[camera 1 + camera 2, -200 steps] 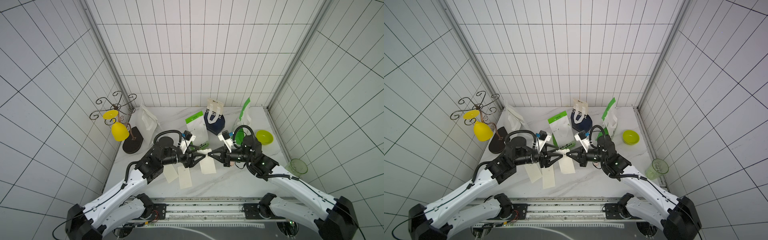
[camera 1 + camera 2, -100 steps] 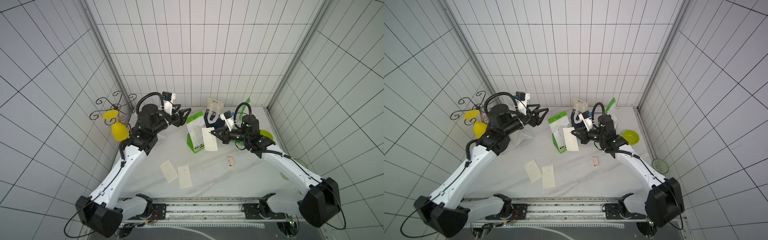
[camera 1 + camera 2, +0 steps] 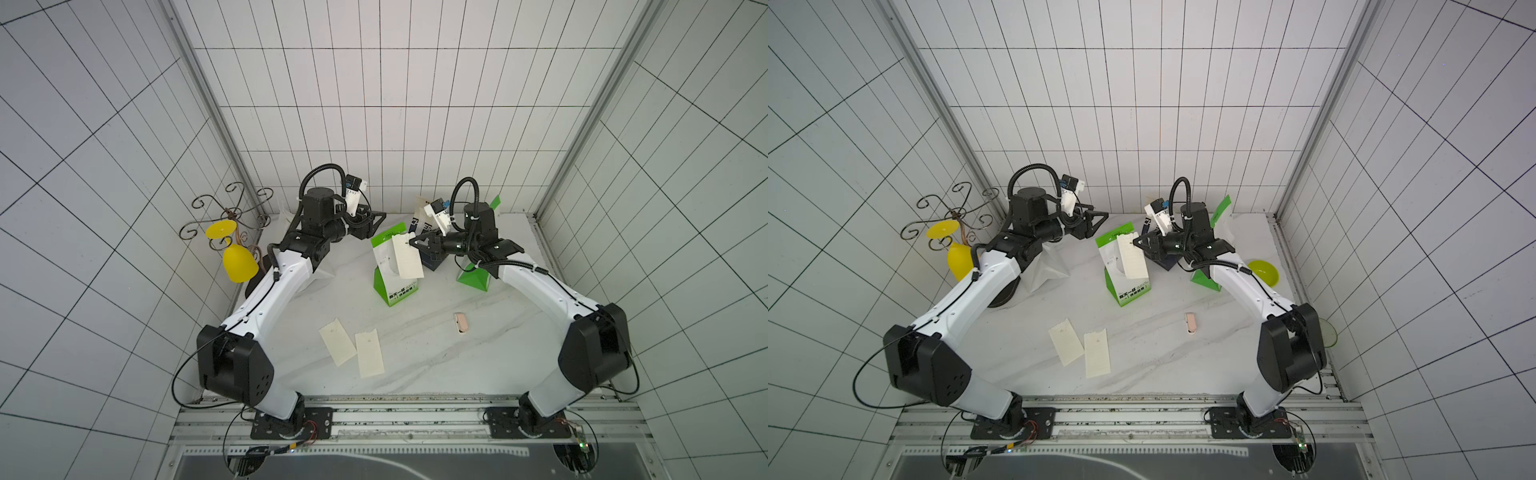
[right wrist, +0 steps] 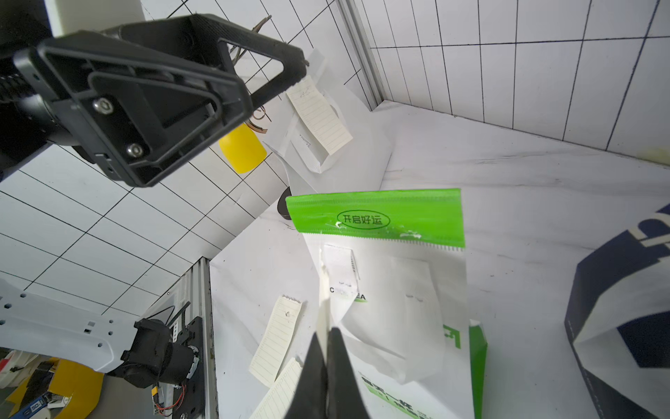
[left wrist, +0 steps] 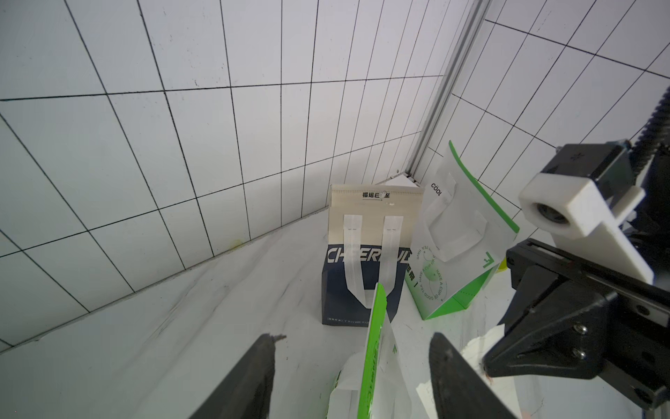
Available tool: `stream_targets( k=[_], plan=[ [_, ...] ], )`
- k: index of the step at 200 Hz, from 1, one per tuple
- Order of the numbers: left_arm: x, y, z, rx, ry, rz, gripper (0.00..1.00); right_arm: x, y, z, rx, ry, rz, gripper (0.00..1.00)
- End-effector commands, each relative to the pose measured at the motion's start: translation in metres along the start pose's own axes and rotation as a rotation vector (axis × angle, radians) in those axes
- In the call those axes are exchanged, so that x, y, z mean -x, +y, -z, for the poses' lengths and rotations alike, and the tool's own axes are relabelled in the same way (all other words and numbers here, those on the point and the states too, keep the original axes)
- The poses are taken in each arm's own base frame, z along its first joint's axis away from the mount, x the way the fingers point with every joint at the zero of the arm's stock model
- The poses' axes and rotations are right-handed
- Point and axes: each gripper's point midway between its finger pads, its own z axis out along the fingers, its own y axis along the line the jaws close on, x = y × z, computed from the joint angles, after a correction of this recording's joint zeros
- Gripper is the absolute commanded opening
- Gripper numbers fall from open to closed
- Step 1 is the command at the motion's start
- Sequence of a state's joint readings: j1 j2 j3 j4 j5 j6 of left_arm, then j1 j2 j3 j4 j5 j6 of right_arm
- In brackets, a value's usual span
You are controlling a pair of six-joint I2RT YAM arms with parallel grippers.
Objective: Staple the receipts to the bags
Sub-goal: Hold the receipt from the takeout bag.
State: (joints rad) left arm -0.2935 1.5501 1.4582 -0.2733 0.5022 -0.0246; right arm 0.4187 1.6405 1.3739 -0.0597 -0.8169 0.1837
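A white-and-green bag [image 3: 401,291] [image 3: 1128,293] stands at mid-table. My right gripper [image 3: 411,241] [image 4: 328,332] is shut on a receipt [image 3: 409,259] [image 4: 322,286] and holds it against the bag's front [image 4: 380,217]. My left gripper [image 3: 379,219] [image 5: 353,339] is open, its fingers just short of the bag's green top edge [image 5: 373,326]. Two loose receipts [image 3: 337,341] [image 3: 370,352] lie near the front. The navy bag [image 5: 359,304] and a second green bag [image 5: 456,232] stand at the back right. A white bag [image 3: 1044,266] behind my left arm carries a receipt [image 4: 319,116].
A small pink stapler-like object [image 3: 461,328] lies on the table to the right of the bag. A yellow goblet [image 3: 239,264] hangs from a wire rack [image 3: 226,208] at the left wall. A yellow-green bowl [image 3: 1262,272] sits by the right wall.
Both grippers have left the front middle of the table for the back. The right one now holds a receipt at the bag's front; the left one has come near the bag's top.
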Motion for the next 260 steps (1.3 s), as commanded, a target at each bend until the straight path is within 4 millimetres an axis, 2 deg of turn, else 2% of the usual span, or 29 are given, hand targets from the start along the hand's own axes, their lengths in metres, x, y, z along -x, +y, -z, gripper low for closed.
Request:
stream_targets(
  k=[1, 34, 86, 129, 224, 260],
  plan=[
    [-0.009, -0.006, -0.011, -0.074, 0.038, -0.039, 0.65, 0.041, 0.012, 0.003, 0.036, -0.05, 0.089, 0.0],
    [-0.021, 0.001, -0.021, -0.067, 0.081, -0.048, 0.64, 0.041, 0.001, -0.007, 0.037, -0.035, 0.088, 0.0],
    [-0.033, -0.006, -0.025, -0.129, 0.119, -0.072, 0.64, 0.046, -0.006, -0.018, 0.048, -0.032, 0.086, 0.0],
    [-0.046, 0.0, -0.032, -0.109, 0.154, -0.07, 0.61, 0.048, -0.01, -0.021, 0.043, -0.034, 0.086, 0.0],
    [-0.056, -0.007, -0.038, -0.152, 0.182, -0.068, 0.4, 0.05, -0.021, -0.024, 0.024, -0.03, 0.086, 0.0],
    [-0.061, -0.006, -0.041, -0.153, 0.196, -0.067, 0.38, 0.051, -0.026, -0.026, 0.014, -0.029, 0.087, 0.0]
  ],
)
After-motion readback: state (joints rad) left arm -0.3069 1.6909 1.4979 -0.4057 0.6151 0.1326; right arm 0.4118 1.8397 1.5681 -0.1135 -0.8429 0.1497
